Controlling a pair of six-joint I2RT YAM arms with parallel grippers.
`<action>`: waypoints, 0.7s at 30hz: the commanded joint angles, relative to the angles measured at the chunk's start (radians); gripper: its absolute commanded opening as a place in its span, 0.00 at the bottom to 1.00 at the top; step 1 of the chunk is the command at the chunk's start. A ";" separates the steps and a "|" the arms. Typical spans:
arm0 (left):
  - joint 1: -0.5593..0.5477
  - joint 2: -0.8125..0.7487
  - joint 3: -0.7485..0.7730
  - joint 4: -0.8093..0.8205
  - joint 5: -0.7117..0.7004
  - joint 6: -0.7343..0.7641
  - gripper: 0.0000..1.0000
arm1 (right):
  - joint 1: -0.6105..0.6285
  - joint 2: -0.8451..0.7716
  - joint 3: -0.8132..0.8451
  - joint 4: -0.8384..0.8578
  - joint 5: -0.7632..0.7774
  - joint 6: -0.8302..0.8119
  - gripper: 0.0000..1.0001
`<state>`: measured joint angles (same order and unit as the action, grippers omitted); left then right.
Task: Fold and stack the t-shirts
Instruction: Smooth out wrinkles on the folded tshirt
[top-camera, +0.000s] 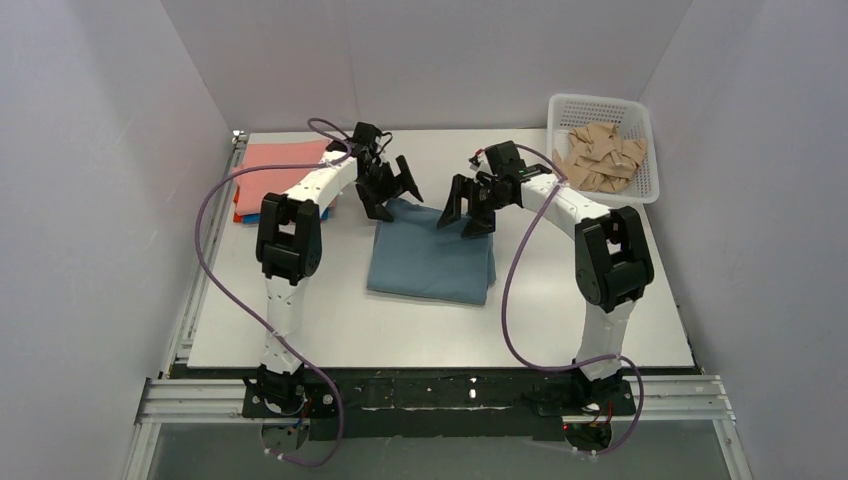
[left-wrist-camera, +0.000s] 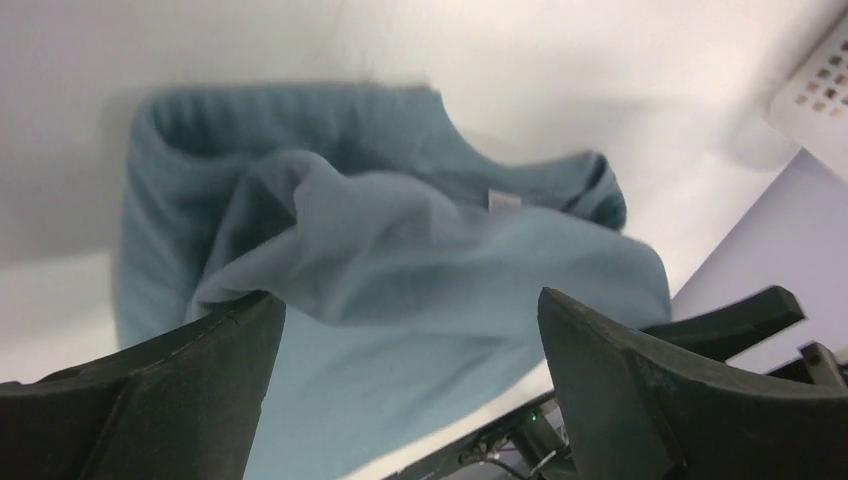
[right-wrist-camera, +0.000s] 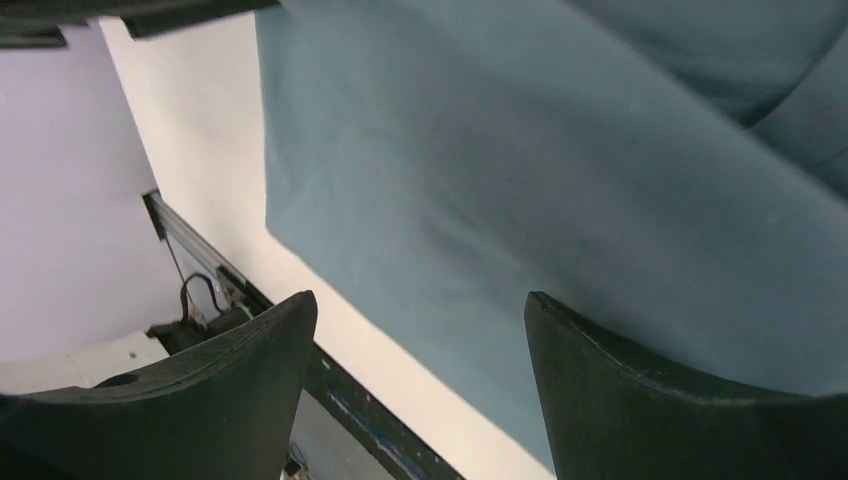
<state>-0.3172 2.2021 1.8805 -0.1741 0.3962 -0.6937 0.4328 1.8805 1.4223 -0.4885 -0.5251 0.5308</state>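
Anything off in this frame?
Only the grey-blue t-shirt: folded at the centre of the table but lying askew, top layer bunched near the collar. The stack and basket look tidy.

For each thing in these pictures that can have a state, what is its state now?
grey-blue t-shirt: folded, lying on the table, not held.
salmon-pink t-shirt: folded, on top of the stack.
left gripper: open, empty, over the grey-blue t-shirt's far edge.
right gripper: open, empty, over the same edge.
white basket: upright, holding beige pieces.
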 joint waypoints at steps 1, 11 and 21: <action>0.005 0.099 0.086 -0.045 0.044 -0.024 0.98 | -0.057 0.056 0.104 0.072 0.027 0.039 0.83; 0.006 0.198 0.100 -0.079 -0.010 -0.032 0.98 | -0.183 0.231 0.038 0.205 -0.152 0.284 0.82; 0.006 0.056 -0.140 -0.085 -0.145 0.000 0.98 | -0.196 0.265 0.010 0.065 0.021 0.283 0.82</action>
<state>-0.3096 2.2890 1.8534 -0.0807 0.3782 -0.7425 0.2306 2.1407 1.4574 -0.3080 -0.6369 0.8402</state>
